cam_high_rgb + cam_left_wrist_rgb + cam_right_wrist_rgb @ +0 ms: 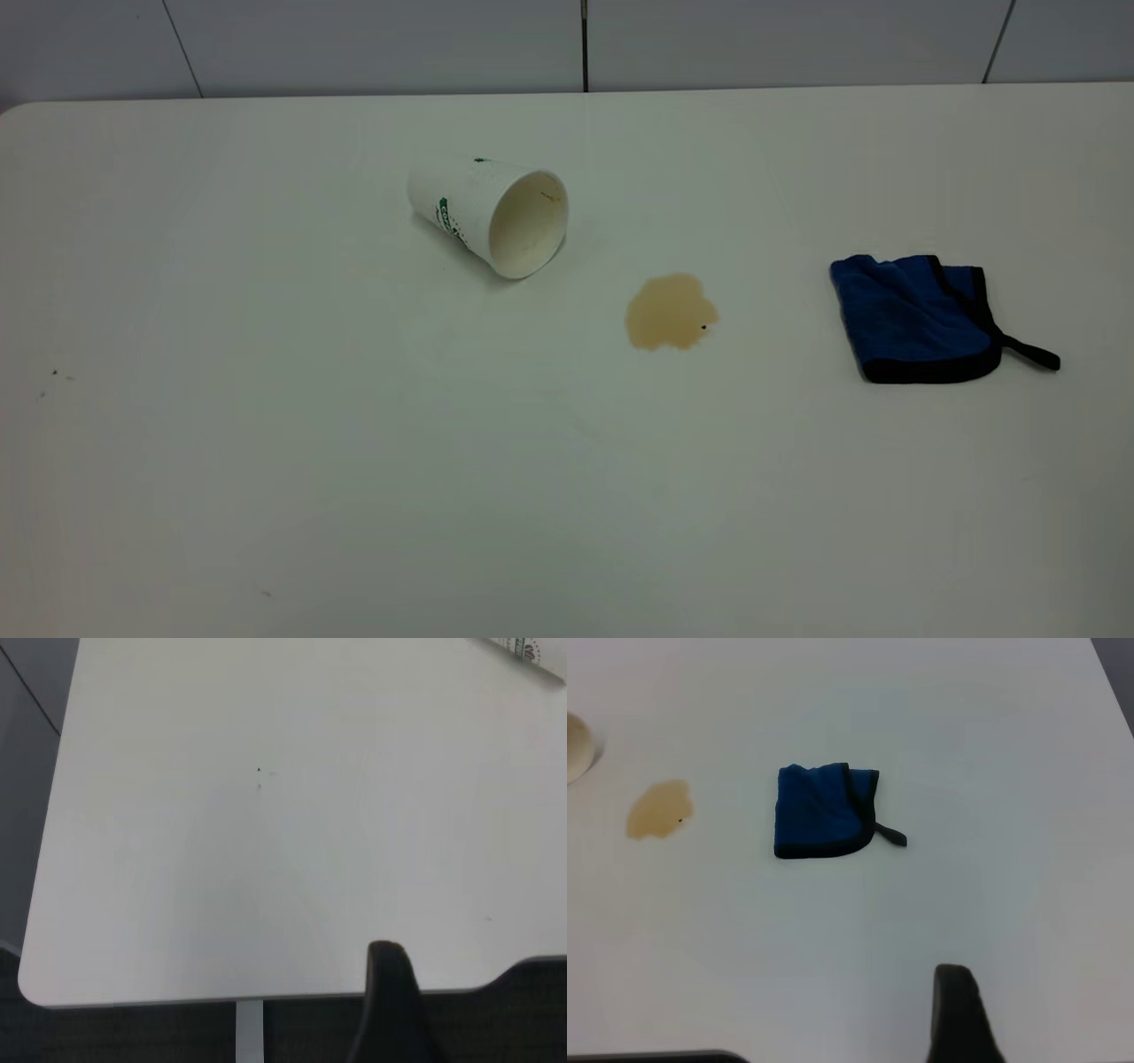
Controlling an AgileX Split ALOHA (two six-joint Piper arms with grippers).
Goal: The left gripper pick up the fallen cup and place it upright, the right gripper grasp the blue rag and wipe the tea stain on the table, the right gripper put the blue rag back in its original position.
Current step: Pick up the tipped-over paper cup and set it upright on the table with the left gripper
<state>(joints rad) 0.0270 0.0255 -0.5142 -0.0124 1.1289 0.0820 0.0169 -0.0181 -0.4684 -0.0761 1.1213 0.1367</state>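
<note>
The cup (487,215) lies on its side on the table (266,461), its open mouth facing front-right; a strip of it shows in the left wrist view (532,650) and its rim in the right wrist view (574,744). The tea stain (671,312) lies just right of and in front of the cup's mouth, also in the right wrist view (658,809). The blue rag (917,319) lies folded at the right (824,811). The left gripper (386,997) hangs by the table's edge, far from the cup. The right gripper (955,1010) hovers well short of the rag. Neither arm shows in the exterior view.
A grey panelled wall (585,44) runs behind the table's far edge. A rounded table corner (35,988) and dark floor show in the left wrist view. Tiny dark specks (53,374) lie at the table's left.
</note>
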